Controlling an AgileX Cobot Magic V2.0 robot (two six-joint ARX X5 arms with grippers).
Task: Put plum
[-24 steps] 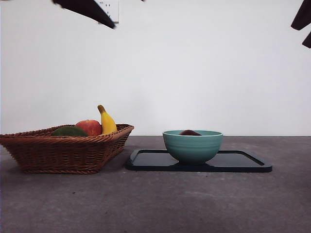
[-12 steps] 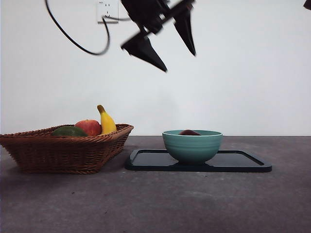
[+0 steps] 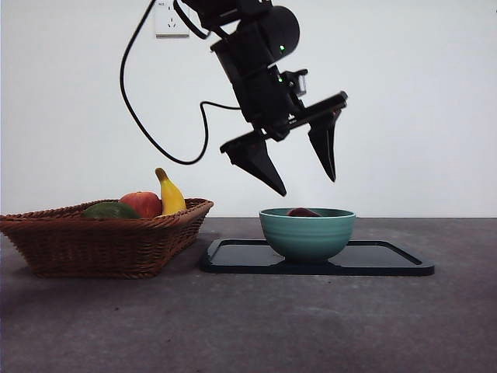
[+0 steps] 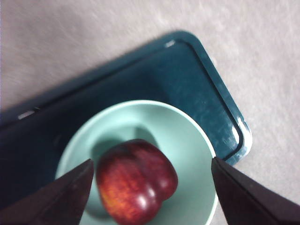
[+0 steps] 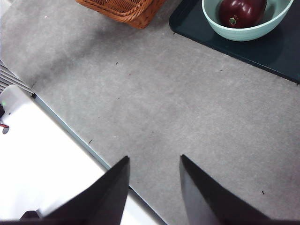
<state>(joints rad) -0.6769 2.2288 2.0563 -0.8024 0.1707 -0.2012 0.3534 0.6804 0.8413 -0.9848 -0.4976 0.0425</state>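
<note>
The plum (image 4: 136,180), glossy dark maroon, lies in the teal bowl (image 3: 307,233) on the dark tray (image 3: 388,260); only its top (image 3: 303,212) shows over the rim in the front view, and it also shows in the right wrist view (image 5: 241,11). My left gripper (image 3: 307,185) hangs open just above the bowl, its jaws spread wide to either side of the plum, not touching it (image 4: 150,187). My right gripper (image 5: 152,168) is open and empty over bare table, away from the bowl.
A wicker basket (image 3: 101,237) stands at the left with a red apple (image 3: 142,203), a banana (image 3: 171,194) and a dark green fruit (image 3: 110,210). A black cable (image 3: 147,132) loops from the left arm. The table's near edge (image 5: 70,136) runs below the right gripper.
The left arm has come in from the top left and dropped down to just above the bowl, jaws open. The plum, bowl and basket have not moved.
</note>
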